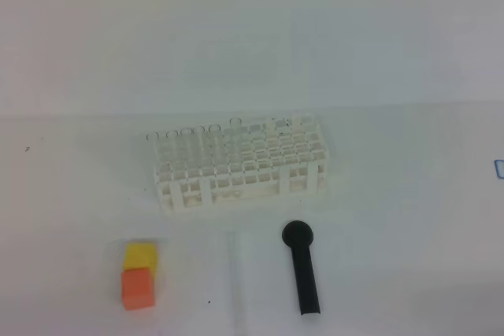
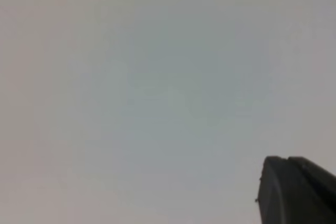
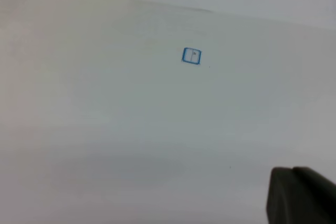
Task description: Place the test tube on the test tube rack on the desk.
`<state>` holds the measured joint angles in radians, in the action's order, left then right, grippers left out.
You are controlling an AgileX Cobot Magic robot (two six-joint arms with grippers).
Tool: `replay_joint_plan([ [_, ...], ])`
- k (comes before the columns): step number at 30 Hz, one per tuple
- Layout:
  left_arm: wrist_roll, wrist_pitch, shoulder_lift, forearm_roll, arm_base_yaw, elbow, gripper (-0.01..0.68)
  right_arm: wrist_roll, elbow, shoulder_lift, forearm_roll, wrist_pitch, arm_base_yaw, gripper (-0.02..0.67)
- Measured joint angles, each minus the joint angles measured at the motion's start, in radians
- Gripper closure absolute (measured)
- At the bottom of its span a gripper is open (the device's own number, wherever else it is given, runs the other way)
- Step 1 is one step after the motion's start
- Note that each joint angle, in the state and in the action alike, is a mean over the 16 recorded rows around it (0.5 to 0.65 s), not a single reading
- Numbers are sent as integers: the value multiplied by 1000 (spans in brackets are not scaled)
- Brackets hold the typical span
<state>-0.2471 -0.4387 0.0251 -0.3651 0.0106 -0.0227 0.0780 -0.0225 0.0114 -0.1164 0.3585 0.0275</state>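
The slim clear glass test tube is lying flat on the plain white matt desk in the lower centre of the exterior high view, running roughly top to bottom. It is sitting between the stacked blocks and the black club, apart from both, and is barely showing against the white surface.

Handling judgement: the tube is likely light, rigid, smooth and fragile, and it is free to roll. A gentle grasp across the mid-length seems safest, with the open rim kept clear.

Count:
- One test tube on the desk.
- One white plastic lattice test tube rack, standing just above the tube at frame centre. Several faint round rims are showing along its rear left row.
- One black round-headed club-shaped object, lower right of centre.
- One yellow cube and one orange cube, touching, lower left.
- One small blue square mark, upper centre of the right wrist view.

Each wrist view is showing only a dark edge in its lower right corner. Whether either claw is open or closed cannot be told.
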Motion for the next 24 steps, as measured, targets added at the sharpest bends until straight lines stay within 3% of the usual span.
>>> replay_joint_plan([
  [6, -28, 43, -11, 57, 0, 81, 673, 0, 0, 0, 0, 0, 0, 650],
  [17, 127, 563, -171, 141, 0, 425, 673, 0, 0, 0, 0, 0, 0, 650],
  [24, 205, 717, -277, 113, 0, 584, 673, 0, 0, 0, 0, 0, 0, 650],
])
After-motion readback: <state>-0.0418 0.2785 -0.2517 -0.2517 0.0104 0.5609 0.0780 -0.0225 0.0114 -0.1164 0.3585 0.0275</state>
